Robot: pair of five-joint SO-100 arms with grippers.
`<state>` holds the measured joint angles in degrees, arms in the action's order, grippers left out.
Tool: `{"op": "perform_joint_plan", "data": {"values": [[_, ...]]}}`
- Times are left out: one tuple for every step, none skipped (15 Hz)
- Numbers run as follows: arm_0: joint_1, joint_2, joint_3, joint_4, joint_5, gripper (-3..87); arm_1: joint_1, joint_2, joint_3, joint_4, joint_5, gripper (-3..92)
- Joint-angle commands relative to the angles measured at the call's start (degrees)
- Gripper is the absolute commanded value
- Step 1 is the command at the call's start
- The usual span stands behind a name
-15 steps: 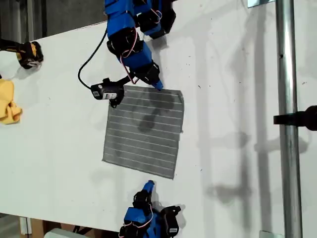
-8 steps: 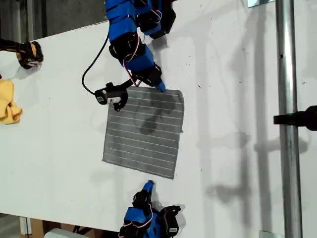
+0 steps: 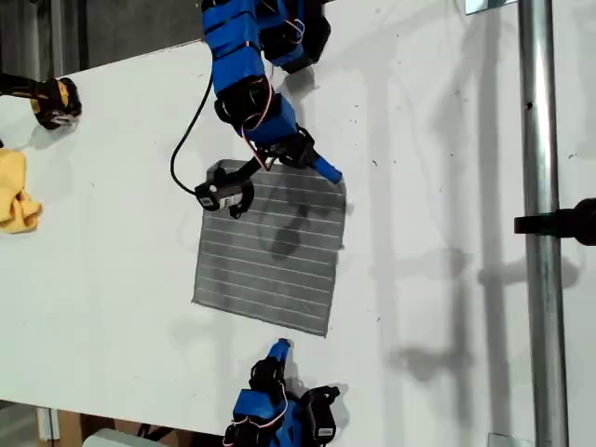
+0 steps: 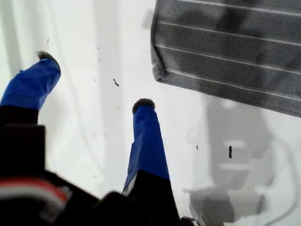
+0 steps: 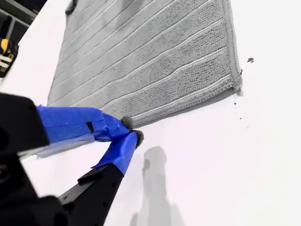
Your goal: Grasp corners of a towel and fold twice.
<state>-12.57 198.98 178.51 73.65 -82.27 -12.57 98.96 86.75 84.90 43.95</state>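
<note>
Across the white surface (image 3: 447, 279) the grey striped towel (image 3: 270, 251) lies spread flat in a single layer, between the two blue arms. No fold shows in it beyond a small bit of edge curled up at one corner.

From where I stand, the task looks barely begun. No corner is gripped yet, so both folds are left to do.

The first pincer (image 4: 94, 82) belongs to the arm reaching in from the top of the exterior view. Its jaws are spread wide and have hold of nothing. One towel corner (image 4: 158, 70) lies just ahead of its fingertips and a little to one side, close but apart from them, with bare surface between the jaws. It seems to be lining up on that corner, and would have to come down over the cloth before it could close.

The second pincer (image 5: 131, 129) belongs to the arm at the bottom of the exterior view. Its tips are pressed together and nothing is caught between them. They sit right at the towel's near edge. Whether they touch the fabric I cannot tell. The nearest corner (image 5: 235, 84) lies off along that edge, well apart from the tips. This pincer would have to open and shift along the edge to reach it.

Far from both pincers, a small yellow cloth (image 3: 14, 200) sits at the exterior view's left edge.
</note>
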Motion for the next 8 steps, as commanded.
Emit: {"op": "perform_joint_plan", "data": {"values": [[-0.79, 0.26, 0.26, 0.26, -0.53, -1.3, 1.41, -2.64, -1.49, -1.14, -0.7, 34.3], [-0.79, 0.26, 0.26, 0.26, -0.53, -1.3, 1.93, -4.66, -1.14, -1.85, -0.7, 34.3], [-0.62, 0.26, 0.26, 0.26, -0.62, -1.3, 2.29, -6.59, -0.53, -2.9, -0.7, 34.1], [-0.62, 0.26, 0.26, 0.26, -0.7, -1.3, 2.55, -8.44, 0.0, -4.04, -0.35, 33.9], [-0.44, 0.26, 0.26, 0.26, -0.79, -1.3, 2.64, -10.28, 0.44, -5.19, 0.44, 33.7], [-0.18, 0.26, 0.26, 0.26, -1.23, -1.3, 2.72, -12.04, 1.14, -6.5, 1.67, 33.7], [0.09, 0.26, 0.26, 0.26, -1.58, -1.3, 2.64, -13.54, 2.29, -7.73, 3.16, 33.7], [0.18, 0.26, 0.26, 0.26, -1.67, -1.3, 2.37, -14.85, 3.6, -8.96, 4.57, 33.8]]}}
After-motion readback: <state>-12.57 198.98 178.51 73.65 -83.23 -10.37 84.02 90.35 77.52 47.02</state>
